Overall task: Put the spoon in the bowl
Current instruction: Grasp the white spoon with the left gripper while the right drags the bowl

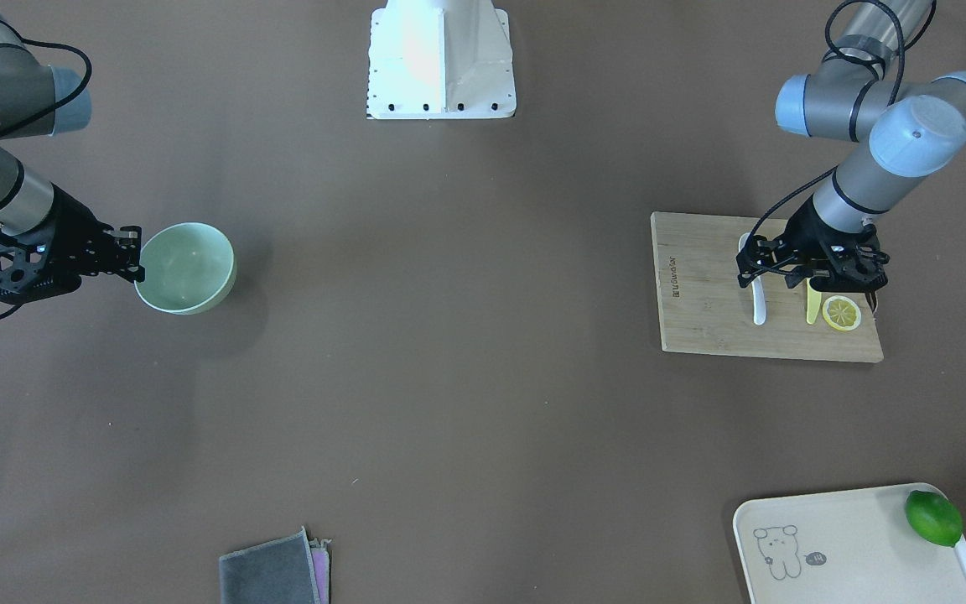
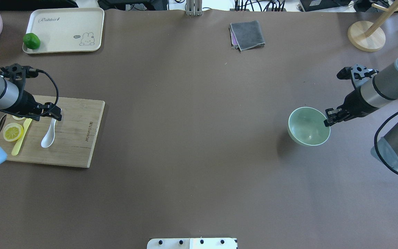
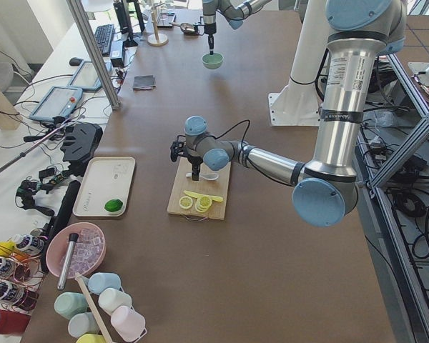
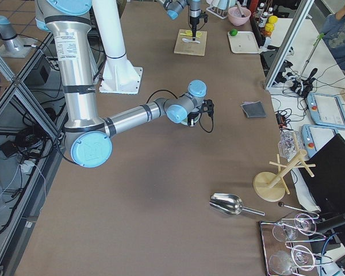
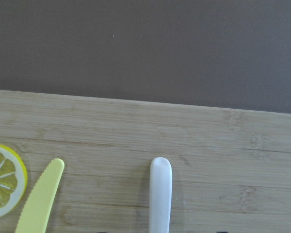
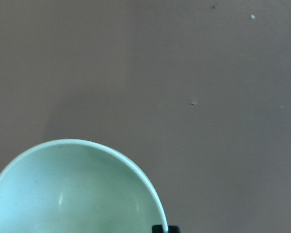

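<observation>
Left wrist view shows left gripper spread open astride spoon handle, unclear overhead; right gripper pinches bowl rim.

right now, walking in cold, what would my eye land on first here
Probably the left end effector hanging over a white spoon on a wooden cutting board, beside a lemon slice and a yellow knife. At the table's opposite end, the right end effector sits at the rim of a pale green bowl. A bright green lime on a cream tray also pops.
</observation>
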